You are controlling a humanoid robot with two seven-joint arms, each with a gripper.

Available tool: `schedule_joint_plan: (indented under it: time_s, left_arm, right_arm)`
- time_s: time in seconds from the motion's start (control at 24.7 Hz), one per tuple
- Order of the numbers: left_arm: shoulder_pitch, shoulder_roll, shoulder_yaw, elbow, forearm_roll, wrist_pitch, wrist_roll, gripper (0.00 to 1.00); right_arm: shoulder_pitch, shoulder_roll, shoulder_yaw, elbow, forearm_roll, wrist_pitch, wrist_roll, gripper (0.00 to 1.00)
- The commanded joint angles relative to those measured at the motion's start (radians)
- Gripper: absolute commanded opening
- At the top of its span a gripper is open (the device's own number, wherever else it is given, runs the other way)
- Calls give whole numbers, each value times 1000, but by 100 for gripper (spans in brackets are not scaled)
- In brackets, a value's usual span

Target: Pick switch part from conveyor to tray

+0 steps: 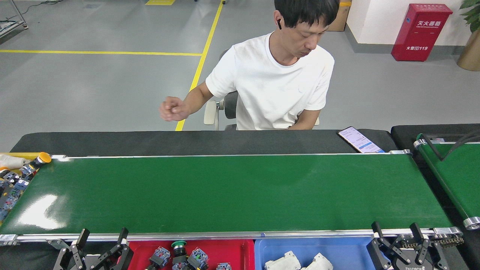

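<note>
Hovering low at the near edge, both end effectors are cut off by the bottom of the view. Left end effector: fingers spread apart, nothing between them, beside the red tray. Right end effector: fingers likewise spread, empty, just right of the blue tray.

Both trays only partly visible, lower halves out of view. Red tray holds several switch parts, one with a green button cap, others with blue/grey bodies; exact count not readable. Blue tray holds white parts, two showing, cropped.

Conveyor: belt surface bare across its whole visible length, glare patch at the left. At its far left end, off the belt, a heap of more switch parts, one with a yellow cap, in a yellow bin mostly cut off by the edge; pieces overlap, hard to separate.

Second green belt at right, only partly seen, black cable over it.

Behind the belt, a black tabletop with a phone, screen lit. Person seated there, one hand raised clear of the tabletop, fist closed; other hand hidden.
</note>
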Motion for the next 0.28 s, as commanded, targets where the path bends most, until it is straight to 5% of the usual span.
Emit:
schedule_joint_plan:
  time_s: [0.0, 0.24]
  left_arm:
    - [5, 3, -4, -8, -1, -2, 1, 100]
    - [7, 8, -22, -7, 3, 6, 1, 100]
  right_arm:
    - [4, -7, -9, -15, 1, 2, 3, 100]
    - [9, -14, -9, -15, 0, -10, 3, 100]
